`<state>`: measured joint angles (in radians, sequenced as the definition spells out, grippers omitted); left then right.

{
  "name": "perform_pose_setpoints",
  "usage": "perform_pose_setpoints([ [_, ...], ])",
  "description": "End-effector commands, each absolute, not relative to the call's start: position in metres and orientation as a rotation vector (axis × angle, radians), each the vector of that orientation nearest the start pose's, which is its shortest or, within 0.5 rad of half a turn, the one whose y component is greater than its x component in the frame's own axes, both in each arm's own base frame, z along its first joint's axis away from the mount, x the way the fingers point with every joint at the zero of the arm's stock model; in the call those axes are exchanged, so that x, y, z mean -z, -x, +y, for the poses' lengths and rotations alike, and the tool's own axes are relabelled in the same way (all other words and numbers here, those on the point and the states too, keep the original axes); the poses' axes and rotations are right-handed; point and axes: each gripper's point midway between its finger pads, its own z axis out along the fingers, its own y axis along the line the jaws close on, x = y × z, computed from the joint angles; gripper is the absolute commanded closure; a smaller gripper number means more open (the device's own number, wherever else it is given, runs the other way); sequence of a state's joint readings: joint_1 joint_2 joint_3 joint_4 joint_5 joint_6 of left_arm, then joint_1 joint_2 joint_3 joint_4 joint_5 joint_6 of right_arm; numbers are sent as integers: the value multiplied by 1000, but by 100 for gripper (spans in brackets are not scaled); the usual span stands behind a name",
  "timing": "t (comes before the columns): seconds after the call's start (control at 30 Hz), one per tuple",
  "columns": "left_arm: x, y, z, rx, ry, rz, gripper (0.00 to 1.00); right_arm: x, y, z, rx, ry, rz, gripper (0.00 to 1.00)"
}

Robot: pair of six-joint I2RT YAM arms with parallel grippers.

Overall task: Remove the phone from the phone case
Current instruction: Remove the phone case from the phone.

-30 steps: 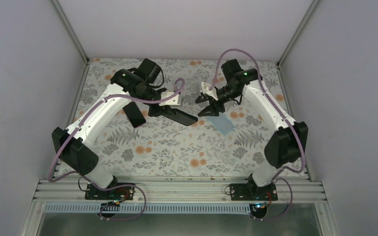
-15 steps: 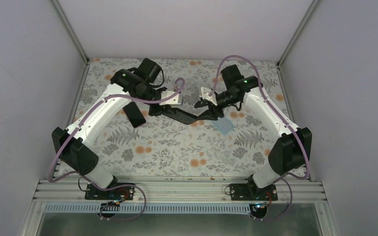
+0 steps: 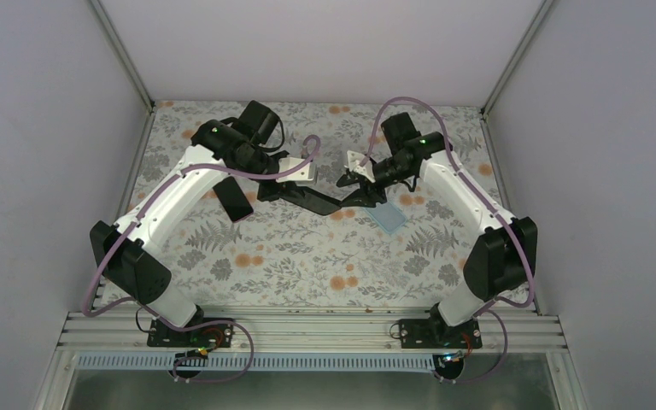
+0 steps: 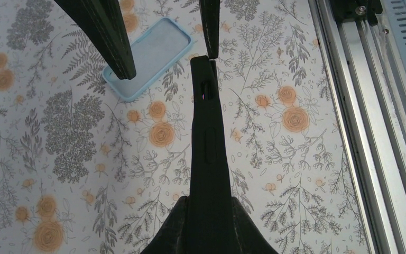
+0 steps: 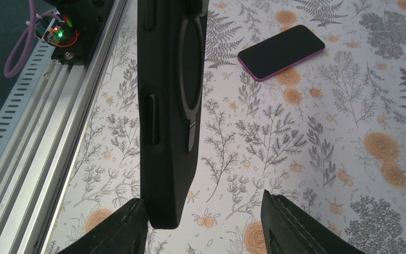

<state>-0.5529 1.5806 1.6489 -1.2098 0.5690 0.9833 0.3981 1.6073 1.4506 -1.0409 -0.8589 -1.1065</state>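
My left gripper is shut on a black phone case and holds it edge-up above the table. The case's back with a ring mark faces the right wrist view. I cannot tell whether a phone sits inside it. My right gripper is open, with its jaws on either side of the case's free end. Its left finger is right beside the case and its right finger stands well clear.
An empty light-blue case lies flat under the right gripper. A black phone with a pink rim lies flat by the left arm. The aluminium rail runs along the near edge.
My right gripper has barely moved and is still at the free end of the black case, which now lies between its open jaws. The left gripper has held still.
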Motion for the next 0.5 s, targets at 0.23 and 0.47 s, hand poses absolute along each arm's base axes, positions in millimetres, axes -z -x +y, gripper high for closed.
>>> perform_pose_setpoints([
  [0.23,-288,-246,-270,627,-1838,1608,98,-215,-273,253,-840,1748,1617,45],
  [0.47,-285,-241,-268,638,-1853,1616,98,-220,-283,255,-825,1728,1614,48],
])
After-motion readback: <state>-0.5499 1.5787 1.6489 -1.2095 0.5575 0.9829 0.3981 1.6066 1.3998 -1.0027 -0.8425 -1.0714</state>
